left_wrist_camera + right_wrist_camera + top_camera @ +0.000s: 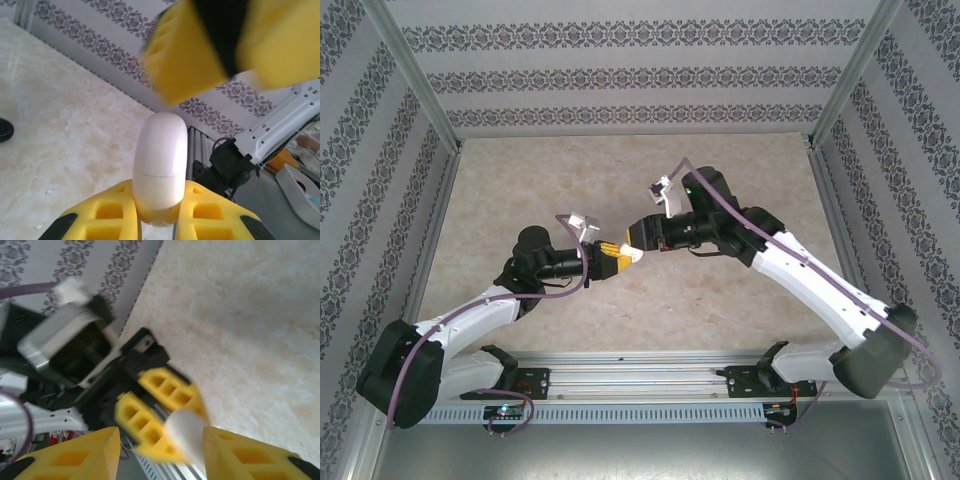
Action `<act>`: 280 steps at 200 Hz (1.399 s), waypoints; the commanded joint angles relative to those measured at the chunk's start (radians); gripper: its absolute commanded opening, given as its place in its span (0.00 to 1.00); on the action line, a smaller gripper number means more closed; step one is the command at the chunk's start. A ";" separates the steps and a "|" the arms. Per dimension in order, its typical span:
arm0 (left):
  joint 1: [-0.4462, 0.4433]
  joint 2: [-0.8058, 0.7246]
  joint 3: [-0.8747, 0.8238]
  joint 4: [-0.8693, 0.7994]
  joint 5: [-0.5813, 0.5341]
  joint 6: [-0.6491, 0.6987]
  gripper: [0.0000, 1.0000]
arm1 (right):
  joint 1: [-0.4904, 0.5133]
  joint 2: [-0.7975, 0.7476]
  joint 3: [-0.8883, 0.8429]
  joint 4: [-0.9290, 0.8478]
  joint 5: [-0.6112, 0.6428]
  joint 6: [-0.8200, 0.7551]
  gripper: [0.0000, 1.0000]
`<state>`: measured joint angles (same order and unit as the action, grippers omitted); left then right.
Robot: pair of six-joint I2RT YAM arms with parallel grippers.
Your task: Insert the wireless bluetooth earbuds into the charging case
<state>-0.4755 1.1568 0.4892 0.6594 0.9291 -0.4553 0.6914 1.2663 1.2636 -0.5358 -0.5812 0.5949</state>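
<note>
Charging case (160, 155): white oval, closed, base clamped in left hand (160, 207), long axis pointing at right hand (160, 440). Right hand: fingers part open, above and clear of its tip.

No text, label, brand, number or sign can be read in any view. The wall panels (620, 75) carry a repeating ornamental pattern, not lettering.
</note>
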 commanded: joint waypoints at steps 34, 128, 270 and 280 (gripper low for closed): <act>0.017 0.028 0.012 -0.035 -0.093 -0.033 0.00 | -0.008 -0.128 0.002 -0.084 0.083 -0.064 0.47; 0.030 0.346 0.381 -0.427 -0.214 0.069 0.00 | -0.179 -0.303 -0.170 -0.196 0.468 0.006 0.54; -0.052 0.994 0.957 -0.818 -0.373 -0.001 0.04 | -0.401 -0.371 -0.405 -0.111 0.406 0.022 0.58; -0.055 1.018 0.985 -0.834 -0.371 0.001 0.05 | -0.405 -0.365 -0.407 -0.106 0.412 0.020 0.58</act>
<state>-0.5152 2.1349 1.3952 -0.0849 0.5835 -0.4492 0.2996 0.8982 0.8696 -0.6865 -0.1722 0.6041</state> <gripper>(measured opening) 0.090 0.579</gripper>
